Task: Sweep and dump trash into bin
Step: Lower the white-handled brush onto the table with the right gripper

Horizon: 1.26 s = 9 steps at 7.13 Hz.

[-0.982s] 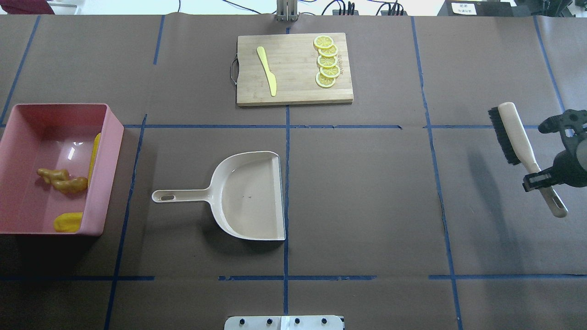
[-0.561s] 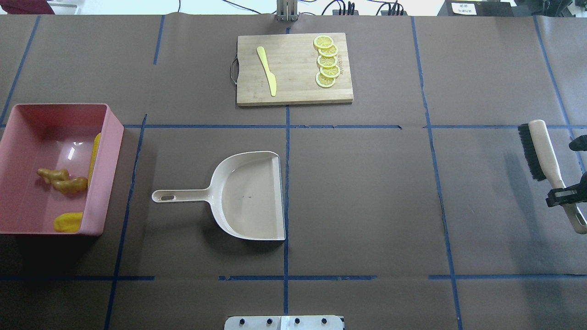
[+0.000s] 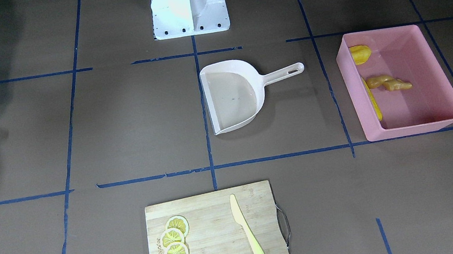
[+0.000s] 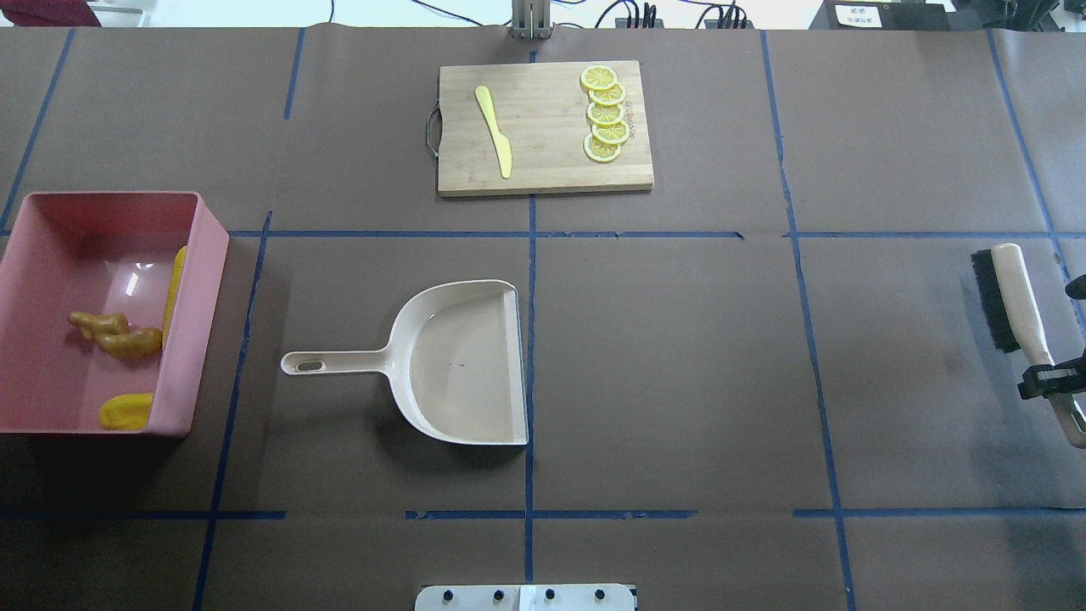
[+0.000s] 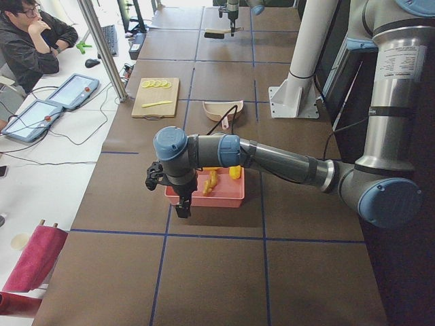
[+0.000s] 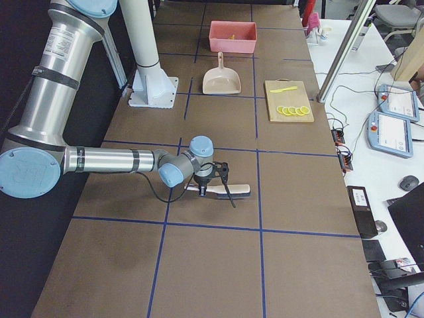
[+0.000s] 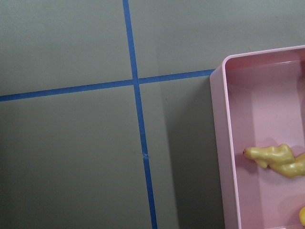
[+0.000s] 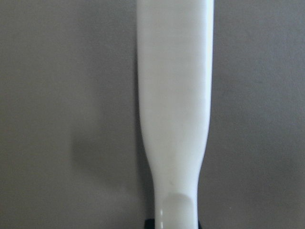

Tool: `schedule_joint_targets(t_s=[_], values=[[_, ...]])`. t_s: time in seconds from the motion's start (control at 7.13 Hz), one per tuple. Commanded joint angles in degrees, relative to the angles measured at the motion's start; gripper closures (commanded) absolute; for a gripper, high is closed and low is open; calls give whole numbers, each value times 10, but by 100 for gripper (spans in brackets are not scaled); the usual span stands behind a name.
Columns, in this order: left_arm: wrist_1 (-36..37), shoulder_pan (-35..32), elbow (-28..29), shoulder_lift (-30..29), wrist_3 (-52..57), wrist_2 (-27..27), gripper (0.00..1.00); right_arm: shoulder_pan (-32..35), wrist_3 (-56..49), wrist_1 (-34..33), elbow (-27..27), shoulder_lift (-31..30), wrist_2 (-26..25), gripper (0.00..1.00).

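At 9 o'clock on the table [image 4: 679,356], which is covered in matte brown paper crossed by blue tape [image 4: 531,255] lines, sits the bin [image 4: 208,280], a glossy pink plastic tub, rectangular with sloped walls and rounded corners. All the trash lies inside it: the tan, knobbly ginger root [image 4: 119,335] on the floor near the middle, the slim, ribbed corn cob [image 4: 176,288] along the wall toward 3 o'clock, and the smooth, rounded yellow lump [image 4: 125,411] in the corner toward 5 o'clock. The left gripper [image 5: 182,204] hangs just outside the bin, seen only in the side view, so whether its fingers are wide or narrow cannot be told. Near the centre lies the beige plastic dustpan [image 4: 462,365], a shallow scoop with a straight lip facing 3 o'clock and a slotted handle pointing to 9 o'clock. At 12 o'clock is a rectangular cutting board [image 4: 543,165] of pale grained wood with a metal loop handle; on it lie a pale yellow knife [image 4: 495,131] and a row of overlapping lemon slices [image 4: 605,114]. At 3 o'clock, the right gripper [image 4: 1052,379] is clamped across the smooth cream handle of a brush [image 4: 1016,293] with stiff black bristles, well apart from the bin.
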Motion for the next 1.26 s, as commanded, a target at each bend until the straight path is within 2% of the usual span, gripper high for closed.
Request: schedule_joint_targets(t_s=[0.0,0.28,0.42,0.84,1.12], values=[[0,0,-1,0,0,0,0,-1,-1,1,-12,1,10,97],[0,0,-1,0,0,0,0,-1,-1,1,-13,1,22,84],[1,0,-2,0,0,-1,0,-1,0,1,-13,2,22,1],[0,0,-2,0,-1,-1,0,2,-2,3,6,1,15,0],[0,0,-2,0,-3,0,0,49,-27,-7,25,1,15,0]])
